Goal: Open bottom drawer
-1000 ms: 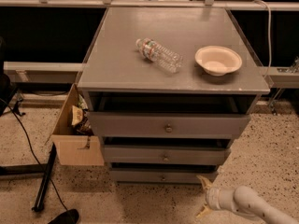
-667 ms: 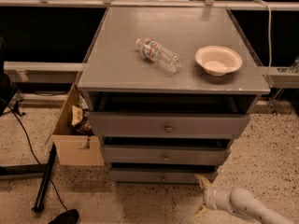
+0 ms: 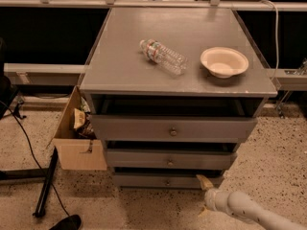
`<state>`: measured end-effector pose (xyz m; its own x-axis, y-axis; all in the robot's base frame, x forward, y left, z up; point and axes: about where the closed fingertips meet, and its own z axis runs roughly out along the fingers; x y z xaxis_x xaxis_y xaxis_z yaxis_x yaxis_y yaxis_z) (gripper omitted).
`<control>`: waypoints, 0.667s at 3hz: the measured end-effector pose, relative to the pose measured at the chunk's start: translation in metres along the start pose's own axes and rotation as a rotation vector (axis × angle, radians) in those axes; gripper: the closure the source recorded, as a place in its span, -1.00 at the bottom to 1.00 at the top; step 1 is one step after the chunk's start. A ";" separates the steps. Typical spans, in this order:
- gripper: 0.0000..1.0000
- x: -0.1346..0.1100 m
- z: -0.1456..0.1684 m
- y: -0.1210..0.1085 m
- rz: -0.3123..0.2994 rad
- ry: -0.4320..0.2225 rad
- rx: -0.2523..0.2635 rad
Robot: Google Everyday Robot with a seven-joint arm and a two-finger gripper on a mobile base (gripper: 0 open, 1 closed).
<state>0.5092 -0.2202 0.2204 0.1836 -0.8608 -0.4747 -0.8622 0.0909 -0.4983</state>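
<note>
your gripper [image 3: 199, 195] sits low at about 5 o'clock in the view, just above the speckled floor [image 3: 268, 166], at the end of a pale arm [image 3: 249, 211] that comes in from the bottom right corner. its two tan fingers [image 3: 204, 181] are spread apart with nothing between them. the upper one reaches toward 11 o'clock and ends just beside the right end of the bottom drawer [image 3: 139, 180]; you cannot tell whether it touches.

the bottom drawer is the lowest and slimmest of three grey fronts, at 6 o'clock on the cabinet [image 3: 124, 75]. its small round knob [image 3: 167, 181] is at mid-front, to the 9 o'clock side of your gripper and apart from it. a dark strip shows above the front.

above it you see the middle drawer [image 3: 139, 159] and the top drawer [image 3: 139, 127], each with a dark gap over it.

on the cabinet top, a clear plastic bottle [image 3: 163, 56] lies on its side, with a pale bowl [image 3: 224, 61] near it at 3 o'clock. a cardboard box [image 3: 79, 153] stands on the floor against the cabinet's 9 o'clock side.
</note>
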 end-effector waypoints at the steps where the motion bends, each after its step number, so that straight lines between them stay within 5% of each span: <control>1: -1.00 0.006 0.014 -0.010 -0.001 0.038 -0.005; 2: -1.00 0.013 0.028 -0.022 0.033 0.072 -0.016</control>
<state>0.5433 -0.2191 0.2052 0.1212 -0.8912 -0.4371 -0.8746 0.1124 -0.4716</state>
